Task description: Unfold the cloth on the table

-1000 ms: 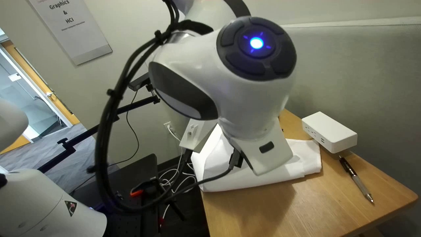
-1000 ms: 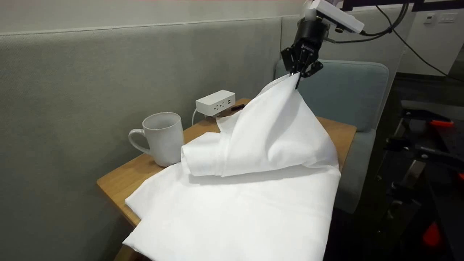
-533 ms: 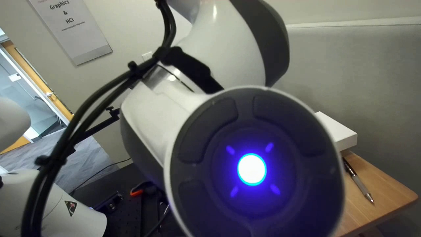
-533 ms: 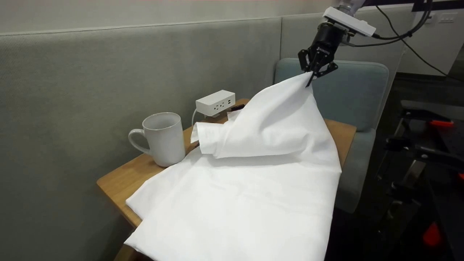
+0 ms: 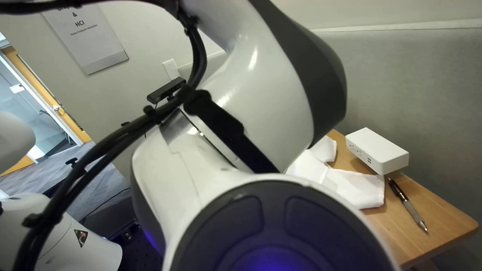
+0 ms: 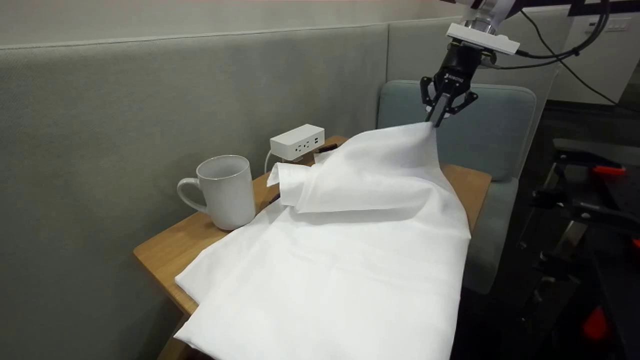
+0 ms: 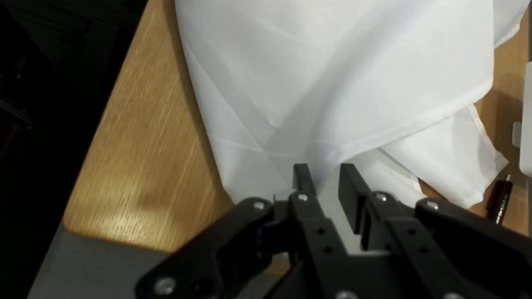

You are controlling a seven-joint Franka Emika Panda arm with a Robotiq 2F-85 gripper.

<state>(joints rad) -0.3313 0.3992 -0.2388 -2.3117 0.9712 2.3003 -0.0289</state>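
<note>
“Claw [image 7: 325, 169] parted above white cloth [image 6: 350, 260]: your jaws stand a narrow gap apart, with nothing seen pinched between them in the wrist view.”

“And where does the cloth lie from you?”

“Directly below, spread on the wood-grain table [image 7: 149, 137]. Its standing peak rises to just under your jaws; whether it brushes either one, you cannot tell. From that peak nearly all of the cloth falls away on one side of you, toward the top of the wrist view, its long axis running off down the table.”

“Behind you, then?”

“Wood at the table's end, toward the foot of the wrist view. That is the relation you work from: cloth ahead, table end behind. One broad flap lies doubled over the rest, so the unfolding looks part done, and your next move probably calls for a fresh hold on the peak and a draw toward that end.”

“What do you watch for farther out?”

“A pen [image 5: 408, 207] and a white outlet box [image 6: 297, 142], both near a loose corner of the cloth; beyond them a white mug [image 6: 227, 195], upright, just beside the cloth. A sideways drag could snag there.”
</note>
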